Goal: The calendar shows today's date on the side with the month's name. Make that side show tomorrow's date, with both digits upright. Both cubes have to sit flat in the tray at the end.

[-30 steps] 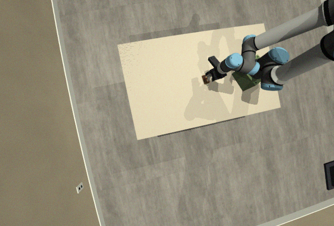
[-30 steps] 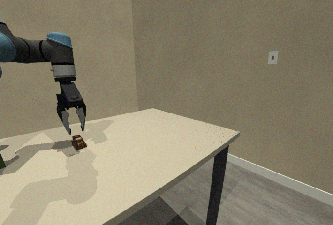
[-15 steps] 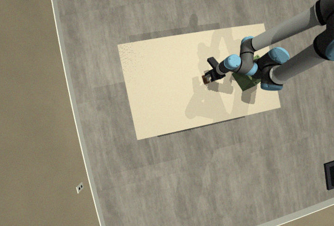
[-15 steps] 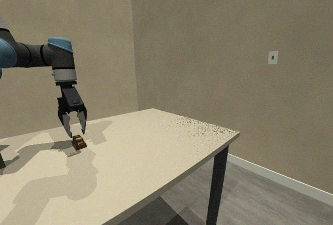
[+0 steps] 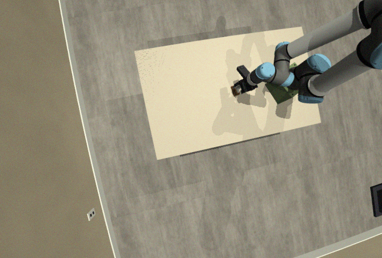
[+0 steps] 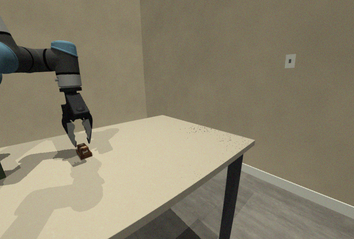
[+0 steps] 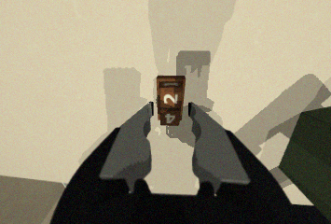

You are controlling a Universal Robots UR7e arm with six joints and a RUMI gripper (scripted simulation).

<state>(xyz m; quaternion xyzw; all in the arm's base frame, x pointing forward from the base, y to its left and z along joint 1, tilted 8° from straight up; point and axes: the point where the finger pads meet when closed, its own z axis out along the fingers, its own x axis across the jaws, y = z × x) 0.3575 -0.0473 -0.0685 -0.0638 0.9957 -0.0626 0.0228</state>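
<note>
The small brown block calendar (image 7: pixel 171 101) stands on the beige table; it also shows in the exterior view (image 6: pixel 84 150) and in the top view (image 5: pixel 235 90). In the wrist view its two cubes show white digits, a 2 above a 4, with a small label bar above them. My gripper (image 7: pixel 171 103) hangs just above the calendar with its fingers partly apart and one fingertip on each side of it. Nothing is between the fingers. In the exterior view the fingertips (image 6: pixel 81 141) end a little above the calendar's top.
A dark green block (image 7: pixel 319 159) stands on the table to the right of the gripper, under the arm's base (image 5: pixel 281 91). The table's far edge (image 6: pixel 211 132) lies well beyond the calendar.
</note>
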